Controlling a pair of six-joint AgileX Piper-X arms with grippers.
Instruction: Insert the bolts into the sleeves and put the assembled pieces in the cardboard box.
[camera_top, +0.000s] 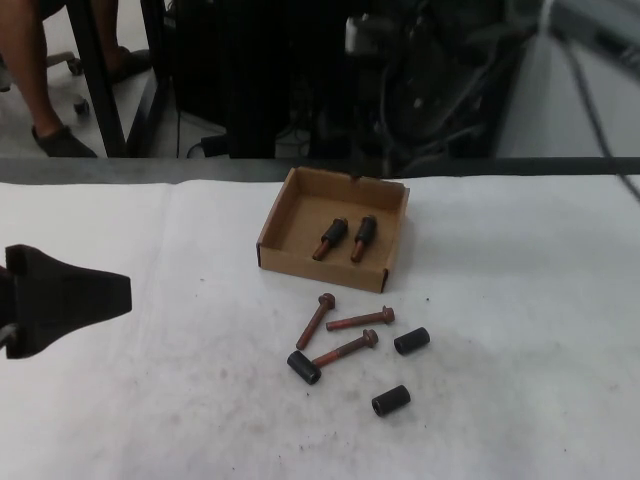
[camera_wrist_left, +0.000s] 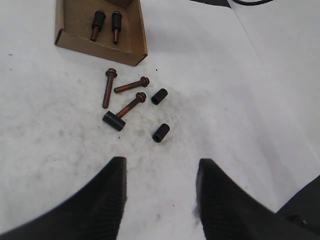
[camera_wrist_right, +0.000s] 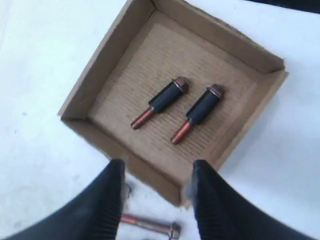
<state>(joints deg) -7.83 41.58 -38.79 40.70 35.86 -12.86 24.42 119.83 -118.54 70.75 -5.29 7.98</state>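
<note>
Left gripper (camera_wrist_left: 161, 165) is released, fingers spread, nothing between them. Right gripper (camera_wrist_right: 159, 167) is the same, spread and empty, hanging over the near wall of the cardboard box (camera_top: 320, 266). Two assembled pieces (camera_top: 330, 238) lie side by side inside the box, heads toward its far wall, bare ends toward the near wall. Your loose parts sit on the bench (camera_top: 520, 300) just outside that near wall: three bolts (camera_top: 360, 320) and three sleeves (camera_top: 411, 341). Watch the slanted bolt (camera_top: 345, 349): its long axis runs diagonally away from the box, head on the box side, and its tip meets the butted sleeve (camera_top: 304, 367). Seated or only touching, can't tell. The other two sleeves lie apart from any bolt, one nearer the box than the butted sleeve, one farther. The cluster lies between the left gripper and the box, well apart from that gripper. Your right gripper looks much nearer, with a bolt (camera_wrist_right: 150, 226) lying just outside the box wall by its fingers, long axis roughly along that wall. You'd likely grab a bolt with the right arm, closing across the shank.
</note>
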